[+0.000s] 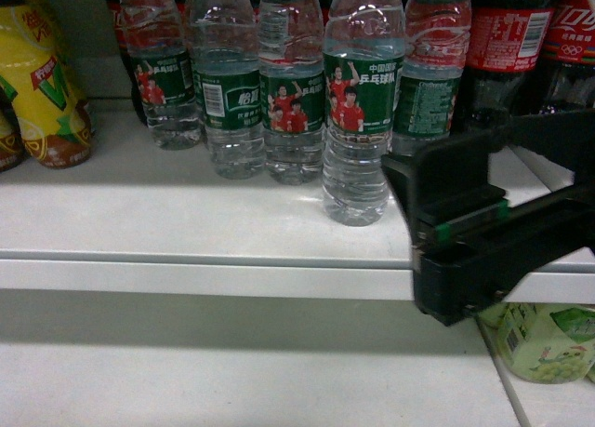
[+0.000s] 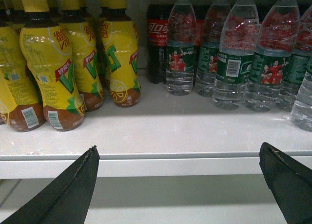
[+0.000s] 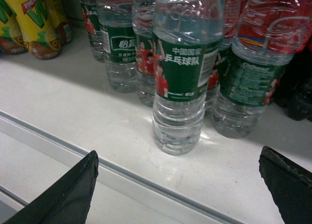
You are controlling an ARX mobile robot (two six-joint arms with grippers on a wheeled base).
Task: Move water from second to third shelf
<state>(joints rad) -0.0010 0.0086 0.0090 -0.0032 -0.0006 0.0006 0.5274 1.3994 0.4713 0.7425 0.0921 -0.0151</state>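
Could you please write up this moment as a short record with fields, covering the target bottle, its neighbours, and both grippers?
target: water bottle, green label, upright, standing nearest the shelf edge, ahead of the other water bottles
left neighbours: yellow drink bottles
behind and right: cola bottles, red labels
lower shelf: pale green bottle at right
right gripper: open, fingers either side of the target, short of it
left gripper: open, empty, in front of the shelf edge
contact: none yet
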